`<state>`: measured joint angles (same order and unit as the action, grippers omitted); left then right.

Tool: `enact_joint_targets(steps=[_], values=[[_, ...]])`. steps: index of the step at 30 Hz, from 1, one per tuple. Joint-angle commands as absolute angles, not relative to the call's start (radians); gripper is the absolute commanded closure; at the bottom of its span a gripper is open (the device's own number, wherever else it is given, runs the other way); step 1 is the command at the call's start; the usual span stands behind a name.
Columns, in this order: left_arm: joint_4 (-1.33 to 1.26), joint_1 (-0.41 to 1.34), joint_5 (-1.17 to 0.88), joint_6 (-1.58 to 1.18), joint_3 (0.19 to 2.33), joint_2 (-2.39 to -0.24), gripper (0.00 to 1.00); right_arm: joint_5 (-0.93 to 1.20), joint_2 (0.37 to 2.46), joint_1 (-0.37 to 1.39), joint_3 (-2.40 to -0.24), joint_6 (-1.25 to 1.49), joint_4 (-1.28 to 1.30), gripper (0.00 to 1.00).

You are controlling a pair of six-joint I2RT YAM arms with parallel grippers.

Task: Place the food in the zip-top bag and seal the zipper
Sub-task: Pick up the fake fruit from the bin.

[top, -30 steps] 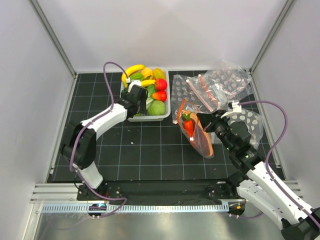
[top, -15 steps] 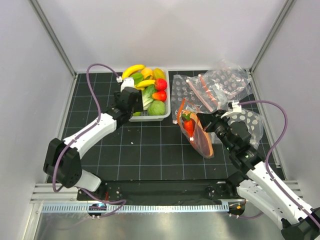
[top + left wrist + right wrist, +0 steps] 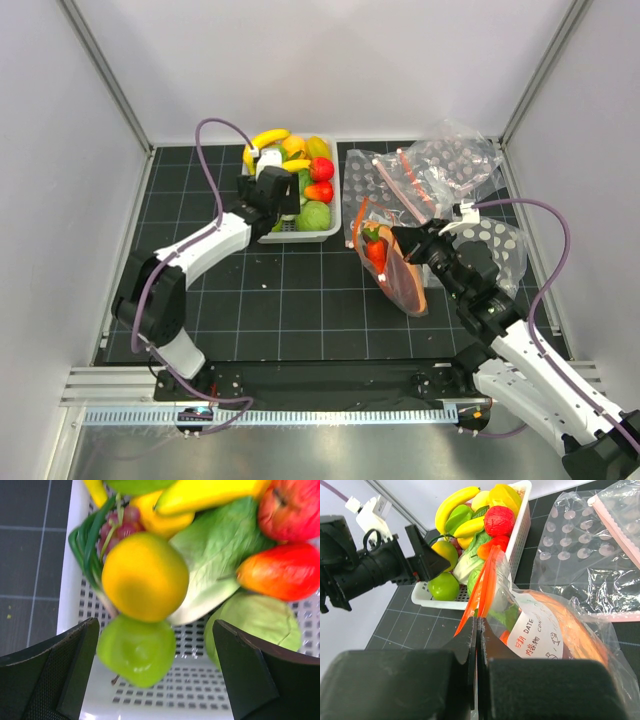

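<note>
Hovering spread above the food [image 3: 145, 577] in the tub [image 3: 67, 600] near the far edge, the left gripper [image 3: 154, 635] is risking a glancing grasp on round fruit. The right gripper [image 3: 476, 622] is pinching the zipper [image 3: 487, 580] of the bag [image 3: 545, 625] right of centre, where slipping would close its mouth.

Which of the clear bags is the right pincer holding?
The bag with the date label, standing on edge with food inside; the right pincer pinches its orange zipper. Other bags lie unheld behind it.

Top camera looks down on the table [image 3: 300, 300]. Left wrist hovers close, somewhat blurred, above the tub [image 3: 67, 585]. Right wrist, low by the bag [image 3: 545, 625], shares that tub upper left.
</note>
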<state>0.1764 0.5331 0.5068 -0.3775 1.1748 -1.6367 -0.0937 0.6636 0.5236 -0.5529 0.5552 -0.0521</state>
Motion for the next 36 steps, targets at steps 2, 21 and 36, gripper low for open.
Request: enact_joint_targets(steps=[2, 21, 36], values=[[0.081, 0.511, 0.543, -0.379, 1.276, -1.696, 0.00, -0.092, 0.663, 0.528, -0.600, 0.554, -0.101, 0.99], [0.160, 0.451, 0.357, -0.494, 1.375, -1.775, 0.44, -0.075, 0.670, 0.528, -0.600, 0.555, -0.104, 0.99], [-0.133, 0.713, 0.117, -0.526, 1.011, -1.217, 0.50, -0.012, 0.724, 0.528, -0.620, 0.551, -0.124, 0.99]])
